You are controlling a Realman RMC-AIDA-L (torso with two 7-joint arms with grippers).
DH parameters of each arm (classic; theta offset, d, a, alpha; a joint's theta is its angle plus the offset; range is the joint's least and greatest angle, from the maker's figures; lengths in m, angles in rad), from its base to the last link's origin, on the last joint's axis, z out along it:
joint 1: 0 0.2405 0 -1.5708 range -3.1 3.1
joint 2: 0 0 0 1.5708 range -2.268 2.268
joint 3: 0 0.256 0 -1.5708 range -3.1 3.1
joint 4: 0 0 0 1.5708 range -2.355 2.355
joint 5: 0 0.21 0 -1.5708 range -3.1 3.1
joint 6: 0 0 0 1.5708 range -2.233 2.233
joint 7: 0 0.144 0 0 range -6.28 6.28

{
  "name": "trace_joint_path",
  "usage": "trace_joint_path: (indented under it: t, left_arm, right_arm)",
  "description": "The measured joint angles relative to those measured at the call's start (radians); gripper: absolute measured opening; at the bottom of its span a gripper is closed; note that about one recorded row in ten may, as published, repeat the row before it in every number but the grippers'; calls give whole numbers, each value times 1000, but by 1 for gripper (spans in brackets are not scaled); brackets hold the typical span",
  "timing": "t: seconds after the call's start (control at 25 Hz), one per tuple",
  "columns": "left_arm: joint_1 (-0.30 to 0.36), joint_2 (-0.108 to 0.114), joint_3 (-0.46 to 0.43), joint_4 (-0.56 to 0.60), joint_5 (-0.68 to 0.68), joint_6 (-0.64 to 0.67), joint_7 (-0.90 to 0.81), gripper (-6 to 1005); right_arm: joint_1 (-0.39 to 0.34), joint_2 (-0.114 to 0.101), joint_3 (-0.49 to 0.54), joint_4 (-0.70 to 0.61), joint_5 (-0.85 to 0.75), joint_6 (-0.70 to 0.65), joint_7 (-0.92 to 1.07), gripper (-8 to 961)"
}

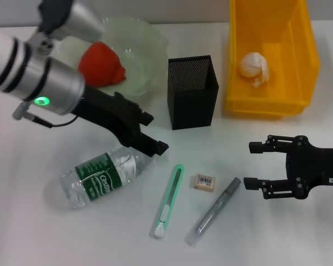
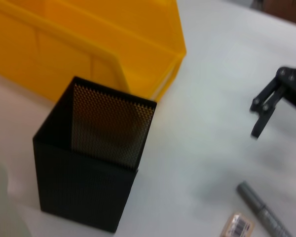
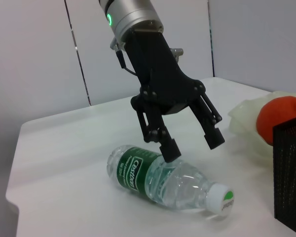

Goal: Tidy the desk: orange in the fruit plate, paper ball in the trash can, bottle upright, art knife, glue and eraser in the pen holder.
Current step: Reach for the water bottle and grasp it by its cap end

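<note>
A clear bottle [image 1: 102,177] [image 3: 163,180] with a green label lies on its side at the front left. My left gripper [image 1: 154,133] [image 3: 192,144] hangs open just above its cap end, not touching it. The orange [image 1: 101,64] [image 3: 281,113] rests in the translucent fruit plate [image 1: 141,44]. The paper ball [image 1: 254,66] lies in the yellow trash can [image 1: 269,105]. The green art knife [image 1: 169,202], the eraser [image 1: 204,182] and the grey glue [image 1: 212,211] lie in front of the black mesh pen holder [image 1: 191,91] [image 2: 89,163]. My right gripper [image 1: 251,165] [image 2: 259,118] is open, right of the glue.
The pen holder stands between the fruit plate and the trash can [image 2: 89,44]. The glue [image 2: 264,212] and eraser [image 2: 237,226] also show in the left wrist view. White table surface lies along the front edge.
</note>
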Motion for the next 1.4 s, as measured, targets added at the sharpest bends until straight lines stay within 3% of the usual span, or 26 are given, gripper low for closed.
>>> trace_joint_path:
  t: [0.16, 0.36, 1.0, 1.4]
  left_arm:
    - [-57, -6, 77, 4, 86, -21, -95, 793]
    - [-83, -8, 146, -1, 124, -75, -168, 790]
    - [-84, -8, 345, -41, 158, -209, -278, 783]
    - [-89, -8, 394, -83, 180, -270, -283, 778]
  right_arm:
    - [-1, 0, -2, 0, 1, 5, 0, 798]
    - [-1, 0, -2, 0, 2, 5, -2, 797]
    - [-3, 0, -2, 0, 6, 5, -18, 798]
    - [-4, 1, 2, 0, 7, 5, -24, 798]
